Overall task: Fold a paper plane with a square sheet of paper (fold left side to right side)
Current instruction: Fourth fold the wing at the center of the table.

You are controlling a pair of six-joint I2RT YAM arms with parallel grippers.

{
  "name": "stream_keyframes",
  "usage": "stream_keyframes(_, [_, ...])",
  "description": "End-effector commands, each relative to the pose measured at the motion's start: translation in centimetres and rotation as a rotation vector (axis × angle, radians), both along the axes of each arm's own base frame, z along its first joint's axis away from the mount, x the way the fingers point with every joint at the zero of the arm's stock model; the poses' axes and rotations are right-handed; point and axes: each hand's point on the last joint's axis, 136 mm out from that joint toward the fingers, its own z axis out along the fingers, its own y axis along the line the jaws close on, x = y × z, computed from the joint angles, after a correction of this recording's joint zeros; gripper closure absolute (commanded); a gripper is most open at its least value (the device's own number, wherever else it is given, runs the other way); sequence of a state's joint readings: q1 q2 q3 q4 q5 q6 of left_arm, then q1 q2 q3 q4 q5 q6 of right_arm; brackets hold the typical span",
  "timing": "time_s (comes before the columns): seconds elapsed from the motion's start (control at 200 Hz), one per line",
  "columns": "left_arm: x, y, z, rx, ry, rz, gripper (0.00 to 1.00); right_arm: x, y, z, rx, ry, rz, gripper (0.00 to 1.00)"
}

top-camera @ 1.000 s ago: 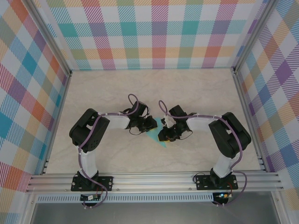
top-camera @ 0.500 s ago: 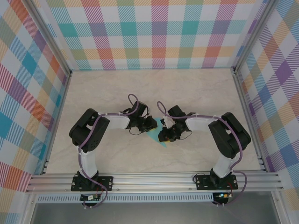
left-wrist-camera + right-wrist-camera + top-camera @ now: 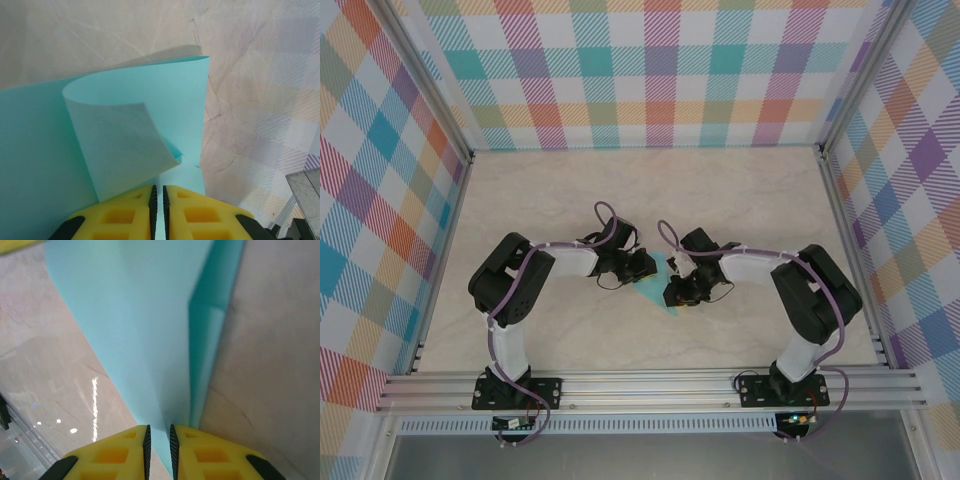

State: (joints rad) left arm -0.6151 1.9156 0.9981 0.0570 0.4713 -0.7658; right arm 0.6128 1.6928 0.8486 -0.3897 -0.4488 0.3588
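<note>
Overhead, both arms bend inward and meet at the middle of the table (image 3: 750, 200). The left gripper (image 3: 642, 269) and right gripper (image 3: 677, 293) sit close on either side of the turquoise sheet of paper (image 3: 659, 291), which lies between them.

From the left wrist, the yellow fingers (image 3: 120, 217) are drawn almost together, leaving a thin slit with the sheet's (image 3: 40, 150) edge running into it. The pinched side is lifted and curls over in a loose roll, with one corner hanging free above the flat part.

From the right wrist, the yellow fingers (image 3: 115, 455) stand narrow, still part open over the paper (image 3: 140, 315), which shows in the gap. It rises away from them, and a doubled layer lies along its right edge beside the marbled tabletop (image 3: 280, 340).
</note>
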Motion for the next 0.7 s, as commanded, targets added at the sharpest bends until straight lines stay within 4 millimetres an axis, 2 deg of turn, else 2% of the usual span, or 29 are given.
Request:
stream_keyframes(0.0, [-2.3, 1.7, -2.7, 0.108, 0.080, -0.005, 0.85, -2.0, -1.5, 1.4, -0.054, 0.039, -0.010, 0.79])
stream_keyframes(0.13, [-2.3, 1.7, -2.7, 0.107, 0.078, -0.004, 0.85, -1.2, -0.8, 4.3, -0.012, -0.024, -0.002, 0.79])
stream_keyframes(0.23, [-2.3, 1.7, -2.7, 0.106, 0.078, -0.003, 0.85, -1.3, 0.6, 5.1, 0.036, -0.017, 0.015, 0.80])
stream_keyframes(0.32, [-2.3, 1.7, -2.6, 0.105, 0.077, -0.003, 0.85, -1.2, 1.8, 4.7, 0.070, 0.007, 0.020, 0.81])
stream_keyframes(0.51, [-2.3, 1.7, -2.5, 0.106, 0.076, -0.004, 0.85, -0.6, 2.9, 2.9, 0.091, 0.046, -0.001, 0.83])
stream_keyframes(0.695, [-2.3, 1.7, -2.6, 0.106, 0.076, -0.004, 0.85, 0.0, 2.9, 1.7, 0.109, 0.073, -0.045, 0.85])
